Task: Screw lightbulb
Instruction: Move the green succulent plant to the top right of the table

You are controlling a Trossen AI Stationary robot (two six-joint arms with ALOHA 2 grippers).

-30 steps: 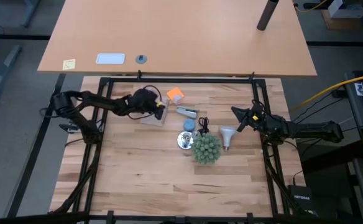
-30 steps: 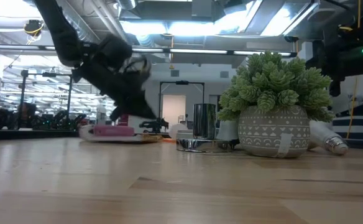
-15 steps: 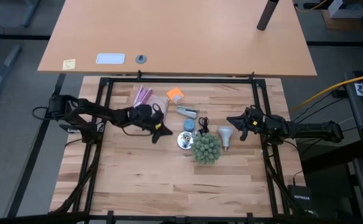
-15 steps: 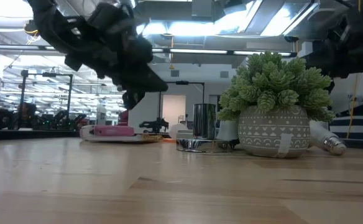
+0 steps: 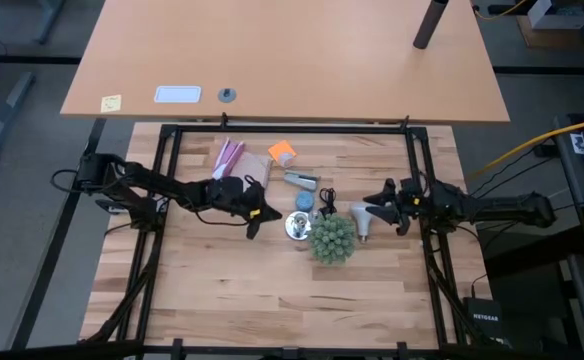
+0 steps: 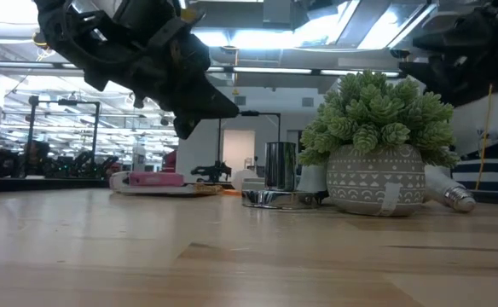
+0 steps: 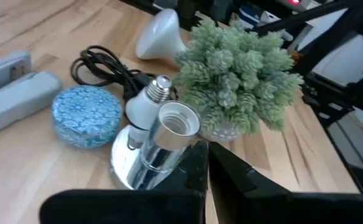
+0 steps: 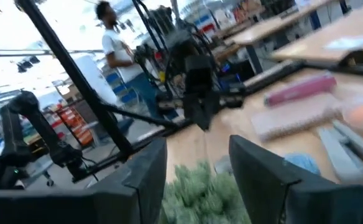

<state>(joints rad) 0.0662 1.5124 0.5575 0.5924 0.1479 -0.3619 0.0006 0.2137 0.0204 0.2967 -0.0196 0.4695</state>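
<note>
The white lightbulb [image 5: 362, 219] lies on its side on the table, right of the green spiky plant [image 5: 332, 239]; its screw end [image 6: 460, 198] points toward the near edge. The shiny silver socket [image 5: 298, 226] stands upright left of the plant. A smaller white bulb [image 7: 145, 102] leans against the socket [image 7: 168, 134]. My left gripper [image 5: 260, 218] is shut and empty, above the table, its tips [image 7: 206, 158] just left of the socket. My right gripper [image 5: 380, 212] is open, held about level over the lightbulb's right side, touching nothing that I can see.
A blue round tin [image 5: 303, 201], a black cord [image 5: 327, 203], a grey stapler-like block [image 5: 300, 180], an orange piece [image 5: 282, 153] and pink packets [image 5: 229, 155] lie on the far half. Black frame rails [image 5: 162, 230] border the table. A person [image 8: 114, 37] stands in the room beyond.
My left gripper has left the pink packets at the far left, swung toward the near right and risen a little, ending just left of the socket, still shut. My right gripper has moved a short way, risen a little, turned its fingers round toward the lightbulb, and opened.
</note>
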